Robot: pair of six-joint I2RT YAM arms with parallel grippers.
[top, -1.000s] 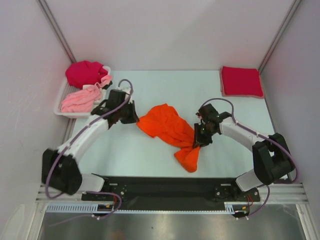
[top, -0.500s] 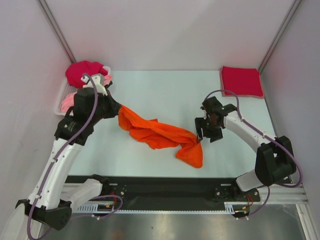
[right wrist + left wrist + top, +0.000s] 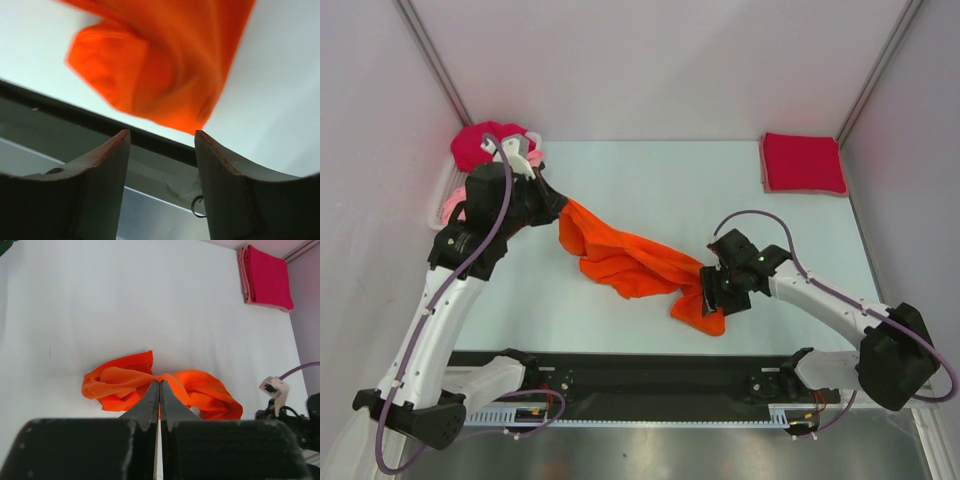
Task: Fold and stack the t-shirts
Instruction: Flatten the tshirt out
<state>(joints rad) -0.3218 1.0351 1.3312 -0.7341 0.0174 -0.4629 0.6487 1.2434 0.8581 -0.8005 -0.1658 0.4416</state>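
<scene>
Pinched shut, the left claw point(image 3: 159, 385) has a fold of the orange t-shirt point(image 3: 630, 262) caught at its very tips; the wrist view shows cloth right at the closed fingers

Right claw point(image 3: 162, 137) spread, nothing between its fingers; orange cloth lies just ahead of it, not in it

Change over the last second: left arm went up and back toward the far left, dragging the shirt from a crumpled heap into a long slanted band. Right claw was holding the near end, let go, and has dropped closer to the front edge, beside that near lump

My read: a re-grab, hunting for a hem or corner. Shirt not flat, no fold started. A stack of folded t-shirts, crimson on top of pink, sits in the far right corner; magenta t-shirt point(image 3: 478, 145) and pink t-shirt point(image 3: 451, 206) wait behind the left arm

Room: the orange shirt's near end lies close to the front edge of the table point(image 3: 650, 185) and the black rail point(image 3: 650, 375), so little margin for the right claw there. Plenty of bare surface behind the shirt toward the far side; I'd spread it there. Left arm is crowded near the waiting shirts
</scene>
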